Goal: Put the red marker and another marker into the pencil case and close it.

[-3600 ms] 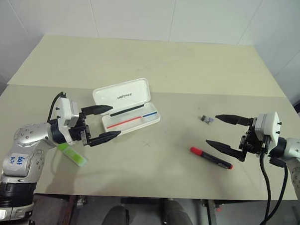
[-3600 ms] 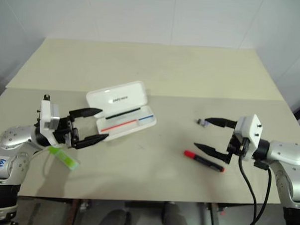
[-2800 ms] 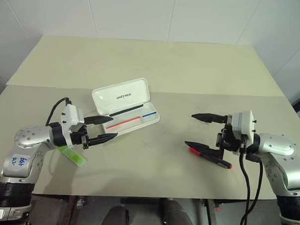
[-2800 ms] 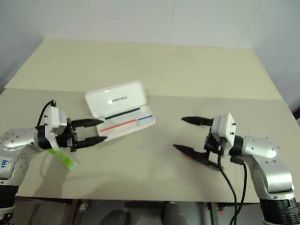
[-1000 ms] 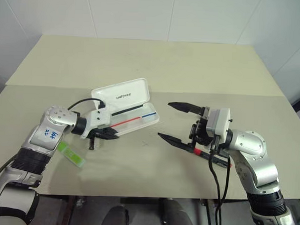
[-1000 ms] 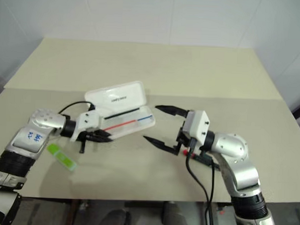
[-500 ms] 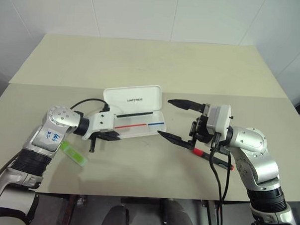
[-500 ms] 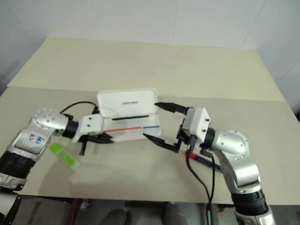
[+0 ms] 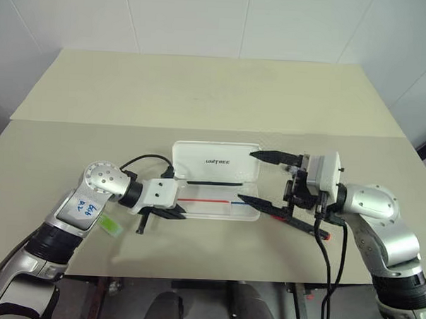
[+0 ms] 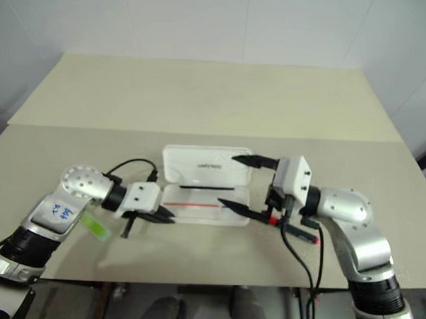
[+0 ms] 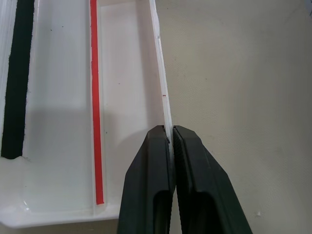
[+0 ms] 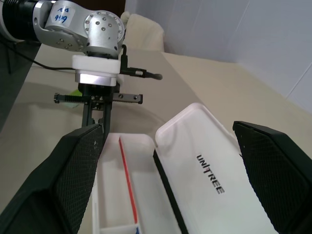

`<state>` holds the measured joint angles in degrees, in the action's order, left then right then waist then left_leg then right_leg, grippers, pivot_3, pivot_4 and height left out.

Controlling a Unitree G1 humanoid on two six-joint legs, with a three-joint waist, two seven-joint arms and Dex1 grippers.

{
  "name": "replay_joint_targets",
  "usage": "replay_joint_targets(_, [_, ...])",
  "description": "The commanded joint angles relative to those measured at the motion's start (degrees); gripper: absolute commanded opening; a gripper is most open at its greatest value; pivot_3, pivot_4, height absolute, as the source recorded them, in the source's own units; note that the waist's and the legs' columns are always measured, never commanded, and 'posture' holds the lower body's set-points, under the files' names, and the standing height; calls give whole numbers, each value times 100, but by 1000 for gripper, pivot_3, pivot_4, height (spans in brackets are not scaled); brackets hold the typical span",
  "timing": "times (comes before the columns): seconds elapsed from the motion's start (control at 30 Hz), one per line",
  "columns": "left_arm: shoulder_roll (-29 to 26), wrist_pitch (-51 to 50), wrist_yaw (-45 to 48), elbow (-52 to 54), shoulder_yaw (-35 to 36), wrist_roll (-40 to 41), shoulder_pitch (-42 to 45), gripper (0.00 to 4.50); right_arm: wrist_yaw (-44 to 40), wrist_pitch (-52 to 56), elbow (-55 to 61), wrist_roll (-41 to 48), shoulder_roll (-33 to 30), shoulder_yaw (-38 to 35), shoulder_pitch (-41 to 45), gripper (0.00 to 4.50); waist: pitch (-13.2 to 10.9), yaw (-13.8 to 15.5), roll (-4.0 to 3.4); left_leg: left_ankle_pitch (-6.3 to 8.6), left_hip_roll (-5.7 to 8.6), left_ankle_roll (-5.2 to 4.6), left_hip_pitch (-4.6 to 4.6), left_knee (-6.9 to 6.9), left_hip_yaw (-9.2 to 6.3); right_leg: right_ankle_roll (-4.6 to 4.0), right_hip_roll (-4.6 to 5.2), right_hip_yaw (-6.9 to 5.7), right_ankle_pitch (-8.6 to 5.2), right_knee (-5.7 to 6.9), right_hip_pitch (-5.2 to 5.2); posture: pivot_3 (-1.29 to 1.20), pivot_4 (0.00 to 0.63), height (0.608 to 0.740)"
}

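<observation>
pencil case dragged right by left gripper, jaws clamped on rim

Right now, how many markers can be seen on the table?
2. The lime-green marker lies on the table beside the left arm, partly hidden by it. The red marker lies under the right gripper, mostly covered. None is in the pencil case.

Silver arms, white wrist blocks, black jaws, black cables
</observation>
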<state>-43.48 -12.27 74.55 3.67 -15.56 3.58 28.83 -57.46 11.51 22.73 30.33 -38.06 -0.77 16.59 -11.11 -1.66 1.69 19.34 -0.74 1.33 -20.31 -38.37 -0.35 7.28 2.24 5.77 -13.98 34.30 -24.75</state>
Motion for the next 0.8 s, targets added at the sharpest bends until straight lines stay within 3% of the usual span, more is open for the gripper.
replay_joint_targets(0.03, [9, -63, -4, 132, -151, -58, -29, 23, -152, 145, 343, 300, -250, -353, -225, 4500, 0, 2, 0, 0, 0, 0, 1, 0, 0, 0, 0, 0, 0, 0, 0, 0, 150, 740])
replay_joint_targets(0.23, [7, -159, -84, 77, -177, -137, 7, 23, -419, 269, 278, 485, -603, -659, -550, 4500, 0, 3, 0, 0, 1, 0, 4, -12, 0, 0, -1, 1, 0, -7, 7, 0, 150, 740])
replay_joint_targets(0.33, [56, -262, -141, 84, -176, -117, 20, 757, -424, 276, 251, 499, -613, -655, -494, 4500, 0, -6, 0, 1, 1, -1, 9, -30, -1, 1, -2, 1, 0, -10, 16, 0, 150, 740])
replay_joint_targets(0.63, [118, -590, -231, 363, 33, 213, -109, 3694, -455, 244, 90, 393, -441, -358, -147, 4500, 0, -10, 1, 1, -3, -2, 9, -64, -2, 2, -12, 9, 1, 17, 16, 0, 150, 740])
replay_joint_targets(0.8, [76, -849, -242, 656, 257, 541, -270, 3694, -520, 224, -17, 370, -380, -297, -47, 4500, 0, -14, 0, 3, -5, -6, 5, -63, -2, 2, -11, 9, 1, 15, 13, 0, 150, 740])
